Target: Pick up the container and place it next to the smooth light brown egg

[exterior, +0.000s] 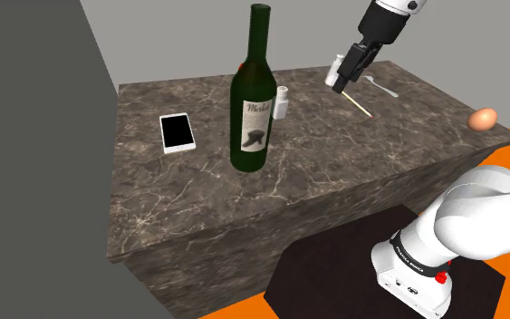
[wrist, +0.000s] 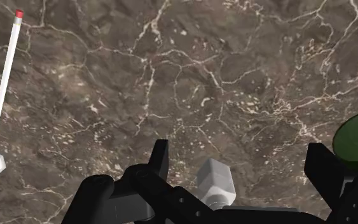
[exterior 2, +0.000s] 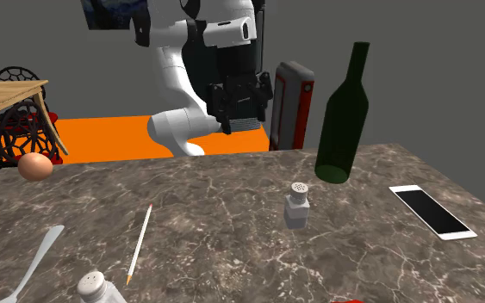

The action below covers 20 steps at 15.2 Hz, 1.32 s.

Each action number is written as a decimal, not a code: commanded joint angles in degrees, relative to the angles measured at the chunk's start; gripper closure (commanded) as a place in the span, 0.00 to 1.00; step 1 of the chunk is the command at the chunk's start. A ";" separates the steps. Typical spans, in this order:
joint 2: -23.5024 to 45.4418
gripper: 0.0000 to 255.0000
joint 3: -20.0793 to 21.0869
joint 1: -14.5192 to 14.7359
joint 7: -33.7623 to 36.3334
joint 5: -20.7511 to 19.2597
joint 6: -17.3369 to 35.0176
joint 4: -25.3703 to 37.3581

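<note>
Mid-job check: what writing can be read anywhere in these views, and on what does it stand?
"Merlot", in script, on the green bottle's label.
Small print on the robot's base: too small to read.

We see a counter [exterior: 334,172] of dark brown stone, veined all over with thin pale lines. The bottle [exterior: 253,100] is deep green, its label [exterior: 255,122] white with dark print. The shaker [exterior 2: 297,205] is pale grey, the egg [exterior: 483,119] light brown. The phone [exterior: 178,132] has a black screen in a white frame; the pencil [wrist: 6,67] is white with a red end. The floor [exterior 2: 102,138] is bright orange.
</note>
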 commanded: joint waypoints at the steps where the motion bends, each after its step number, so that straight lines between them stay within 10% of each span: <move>1: 0.00 0.00 0.00 0.00 0.00 0.00 0.00 0.00; 13: 30.43 0.00 8.39 -2.05 10.64 -6.92 4.57 20.39; 20: 30.86 0.00 8.35 -2.02 10.72 -7.03 9.94 15.44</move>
